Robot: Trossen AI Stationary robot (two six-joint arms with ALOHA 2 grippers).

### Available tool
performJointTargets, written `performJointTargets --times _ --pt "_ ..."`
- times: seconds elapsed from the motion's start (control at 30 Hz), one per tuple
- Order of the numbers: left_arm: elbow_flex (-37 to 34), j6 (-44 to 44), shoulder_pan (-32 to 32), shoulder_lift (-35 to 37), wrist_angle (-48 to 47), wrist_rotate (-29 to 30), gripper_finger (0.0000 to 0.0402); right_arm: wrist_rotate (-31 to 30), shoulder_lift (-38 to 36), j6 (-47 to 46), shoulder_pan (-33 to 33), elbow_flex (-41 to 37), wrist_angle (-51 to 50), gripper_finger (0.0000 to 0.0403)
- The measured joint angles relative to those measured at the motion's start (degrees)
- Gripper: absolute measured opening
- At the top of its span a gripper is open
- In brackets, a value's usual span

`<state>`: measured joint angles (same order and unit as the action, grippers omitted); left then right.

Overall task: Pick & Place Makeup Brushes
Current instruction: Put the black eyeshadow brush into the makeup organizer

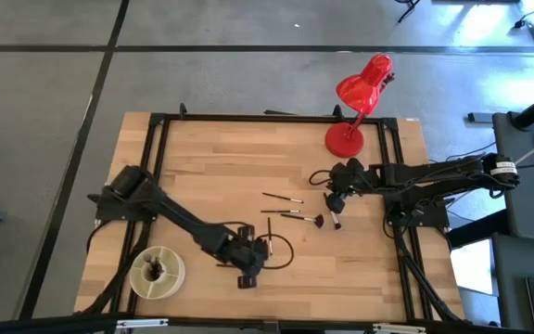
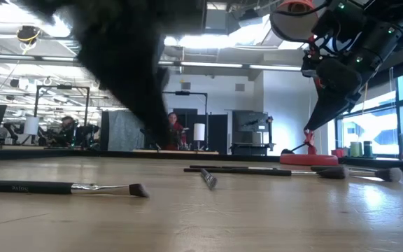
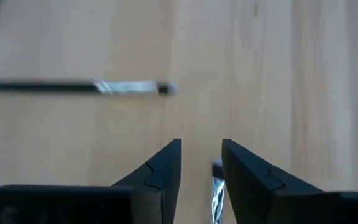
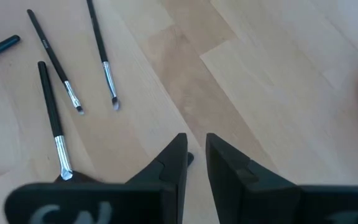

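Note:
Several thin dark makeup brushes with silvery ferrules lie flat on the wooden table: two slim ones (image 1: 282,198) (image 1: 290,213), a fan-tipped one (image 1: 310,220), one (image 1: 334,221) beside my right gripper and one (image 1: 270,249) by my left gripper. My left gripper (image 3: 201,149) is open and low over the table. Its fingers stand on either side of a brush's ferrule (image 3: 217,190) without touching it; a second brush (image 3: 104,87) lies ahead. My right gripper (image 4: 195,138) hangs above the table (image 2: 306,128), empty, with only a narrow gap between its fingers.
A pale round cup (image 1: 156,271) with dark things inside stands near the table's near left corner. A red desk lamp (image 1: 358,102) stands by the far edge, close behind my right gripper. A black cable loop (image 1: 284,252) lies beside my left gripper. Black frame rails (image 1: 156,158) border the table.

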<state>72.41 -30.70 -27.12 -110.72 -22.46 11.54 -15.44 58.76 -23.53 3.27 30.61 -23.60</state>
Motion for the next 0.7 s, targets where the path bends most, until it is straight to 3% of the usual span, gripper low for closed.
performJointTargets --times 0.17,0.4,0.5,0.7 --pt "-0.03 0.9 -1.74 -2.41 0.35 -3.69 0.0124 -0.02 -0.02 -0.28 0.0 0.0 -0.23 0.006" --pt "-0.03 2.19 -3.57 -2.7 -1.77 3.99 0.0129 -0.01 -0.02 -1.43 0.0 0.0 -0.24 0.006" --pt "-0.03 0.78 -3.36 -2.92 -3.37 5.22 0.0118 0.0 -0.02 -1.61 0.0 0.0 -0.26 0.006" --pt "0.08 -0.02 -3.07 -4.15 -2.05 0.74 0.0073 0.0 -0.02 -1.6 0.0 0.0 -0.46 0.006"
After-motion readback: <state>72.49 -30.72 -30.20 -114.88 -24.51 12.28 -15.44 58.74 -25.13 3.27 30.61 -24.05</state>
